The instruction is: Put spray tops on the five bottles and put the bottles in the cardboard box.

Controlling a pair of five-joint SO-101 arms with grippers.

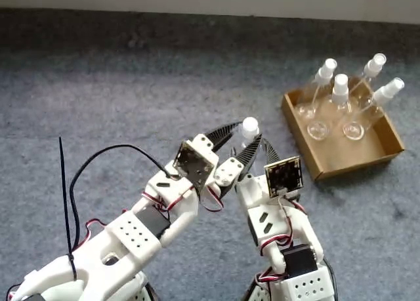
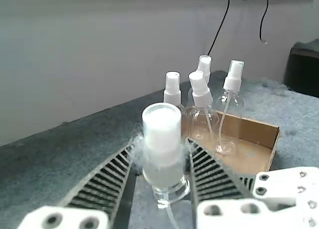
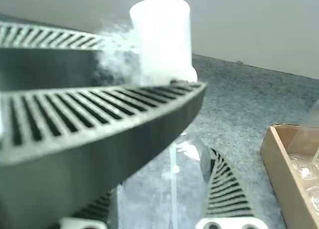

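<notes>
While four capped bottles [image 1: 339, 91] sit in the cardboard box [image 1: 348, 158] on the right of the desk [image 1: 98, 91], the fifth bottle [image 3: 169, 189] is gripped between the two arms, near the box. The right tool [image 1: 257, 150] is clamped around its clear body, to steady it I'd say, so the left tool [image 2: 163, 145], pinched on the spray top [image 2: 161, 126], can seat it on the neck.
</notes>
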